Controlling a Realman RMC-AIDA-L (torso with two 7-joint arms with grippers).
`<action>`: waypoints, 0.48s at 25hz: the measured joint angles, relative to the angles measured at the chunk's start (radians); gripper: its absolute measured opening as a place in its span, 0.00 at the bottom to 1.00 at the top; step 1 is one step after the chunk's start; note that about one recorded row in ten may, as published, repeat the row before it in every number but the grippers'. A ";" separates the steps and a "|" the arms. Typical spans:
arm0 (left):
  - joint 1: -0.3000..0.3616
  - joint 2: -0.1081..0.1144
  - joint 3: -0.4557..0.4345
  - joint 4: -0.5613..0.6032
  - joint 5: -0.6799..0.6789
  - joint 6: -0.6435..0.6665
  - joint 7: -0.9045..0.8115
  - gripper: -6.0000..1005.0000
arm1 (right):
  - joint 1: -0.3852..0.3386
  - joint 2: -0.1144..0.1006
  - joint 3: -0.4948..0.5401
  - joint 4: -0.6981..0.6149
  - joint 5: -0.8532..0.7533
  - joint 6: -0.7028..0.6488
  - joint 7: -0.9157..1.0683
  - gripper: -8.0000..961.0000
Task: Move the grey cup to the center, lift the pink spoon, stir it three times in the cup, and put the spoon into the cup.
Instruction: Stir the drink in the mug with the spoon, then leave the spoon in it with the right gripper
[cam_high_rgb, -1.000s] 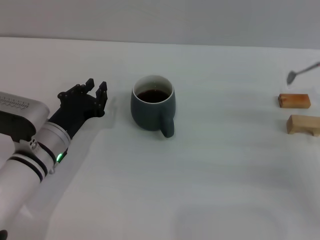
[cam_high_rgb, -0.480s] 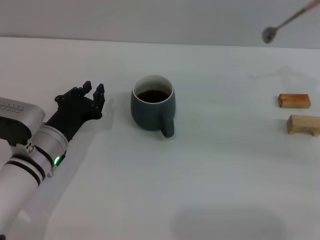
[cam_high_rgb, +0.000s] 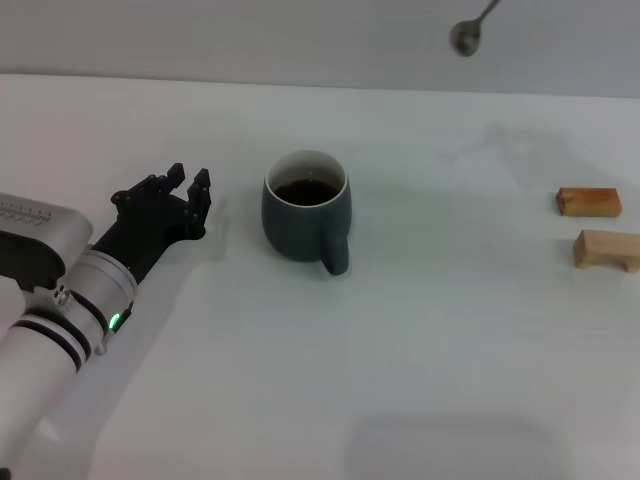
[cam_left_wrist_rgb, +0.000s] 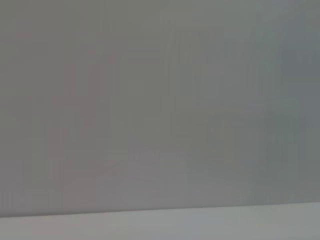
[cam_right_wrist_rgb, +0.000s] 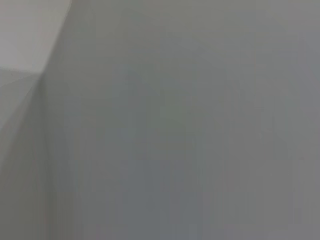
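pink spoon (cam_high_rgb: 467, 33) handle cut off by head view's top edge, right pincer out of view, both wrist views featureless grey

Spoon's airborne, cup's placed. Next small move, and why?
Probably carry the slim metal-bowled spoon toward the robot's left and down, over the squat blue-grey mug. Its bowl hangs high, off to the mug's right, and the dark liquid is untouched. The left gripper rests open beside the mug, apart from it.

A broad, smooth white counter (cam_high_rgb: 420, 380) fills most of the frame. Along the upper edge runs a plain pale grey wall (cam_high_rgb: 250, 40). Soft, even light casts faint shadows.
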 joint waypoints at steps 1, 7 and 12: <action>0.000 0.000 0.000 0.000 0.000 0.000 0.000 0.31 | 0.005 -0.001 -0.023 -0.014 0.000 0.000 0.001 0.11; -0.014 -0.001 0.002 -0.006 0.006 -0.037 0.004 0.31 | 0.027 -0.007 -0.126 -0.061 0.000 -0.034 0.002 0.11; -0.053 -0.002 0.009 -0.012 0.007 -0.103 0.007 0.30 | 0.032 -0.007 -0.157 -0.063 0.000 -0.112 -0.003 0.11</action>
